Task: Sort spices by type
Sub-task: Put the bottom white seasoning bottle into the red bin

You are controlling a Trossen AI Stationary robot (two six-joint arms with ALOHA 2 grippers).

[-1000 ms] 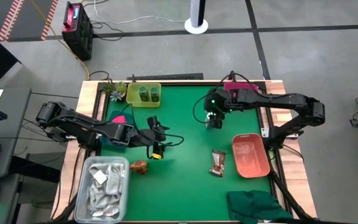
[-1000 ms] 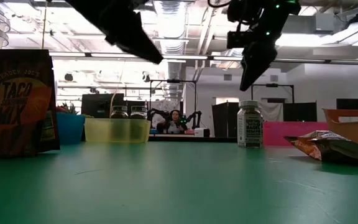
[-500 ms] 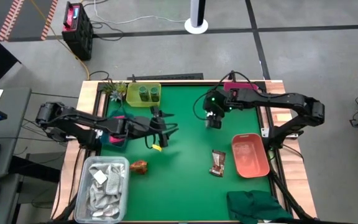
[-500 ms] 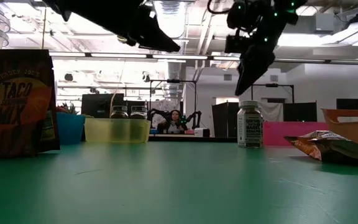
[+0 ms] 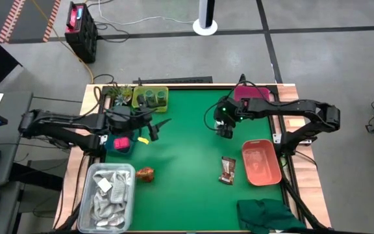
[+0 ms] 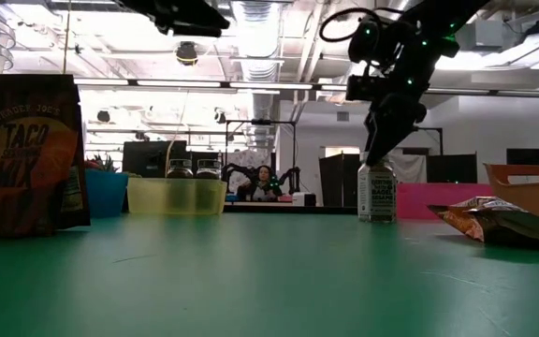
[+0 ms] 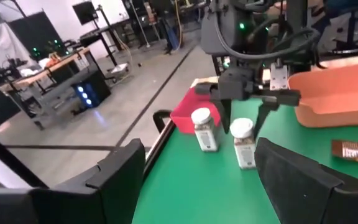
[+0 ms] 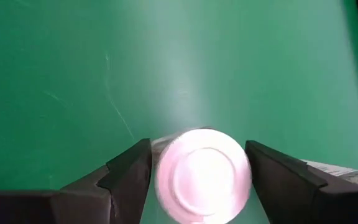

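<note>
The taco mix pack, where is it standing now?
In the low view the taco mix pack stands upright at the far left of the green table, in front of a blue bin.

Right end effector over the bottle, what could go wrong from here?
1. The open right end effector straddles one white-capped bottle; the second bottle stands close beside it, so a finger may knock it over.
2. Contact looks level with the cap only; a high pinch could tip or slip.

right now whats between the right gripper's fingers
A white-capped bottle stands between the open right gripper fingers, seen from above in the right wrist view; no contact visible.
</note>
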